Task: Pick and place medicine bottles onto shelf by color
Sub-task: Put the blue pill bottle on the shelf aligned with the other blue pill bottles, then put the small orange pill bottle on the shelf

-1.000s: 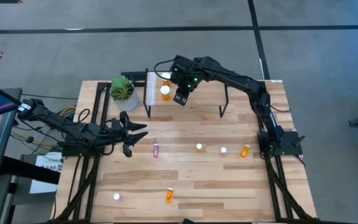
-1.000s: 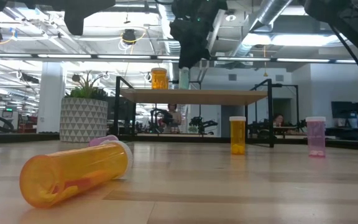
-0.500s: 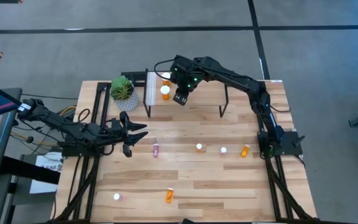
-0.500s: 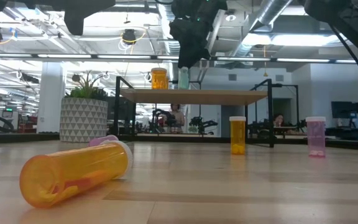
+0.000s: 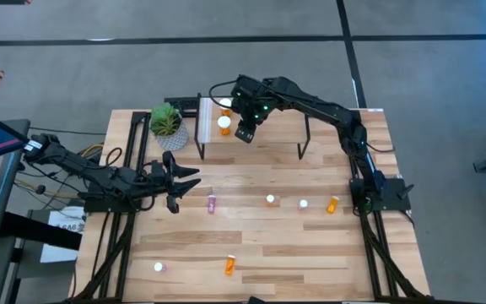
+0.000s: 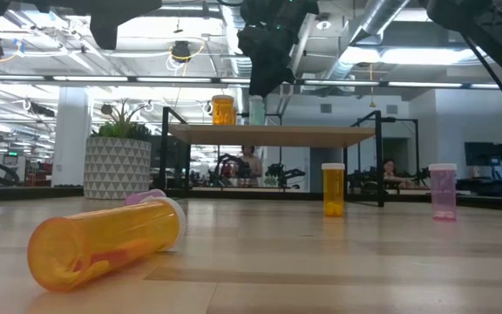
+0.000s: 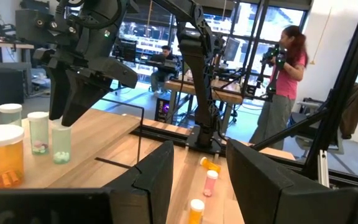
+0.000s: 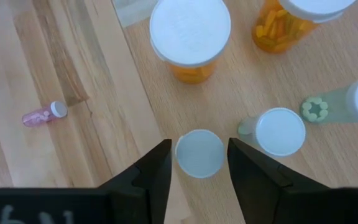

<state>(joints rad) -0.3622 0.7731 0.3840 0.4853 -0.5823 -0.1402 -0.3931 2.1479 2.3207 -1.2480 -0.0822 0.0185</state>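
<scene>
My right gripper (image 8: 199,148) is open over the shelf (image 5: 264,142), near its left end. Its fingers stand on either side of the white cap of a teal bottle (image 8: 199,154), with a thin gap on each side. That bottle stands upright on the shelf board (image 6: 256,110) and also shows in the left wrist view (image 7: 61,144). Beside it on the shelf stand two more teal bottles (image 8: 280,132) and two large orange bottles (image 8: 190,37). My left gripper (image 5: 189,181) is open and empty, high over the table's left part.
A potted plant (image 5: 167,122) stands left of the shelf. A pink bottle (image 5: 212,203) lies on the table, and two bottles (image 5: 270,200) (image 5: 303,203) stand mid-table and an orange one (image 5: 333,203) lies on its side. Near the front edge are two more (image 5: 158,267) (image 5: 229,265). A person (image 7: 284,74) stands beyond the table.
</scene>
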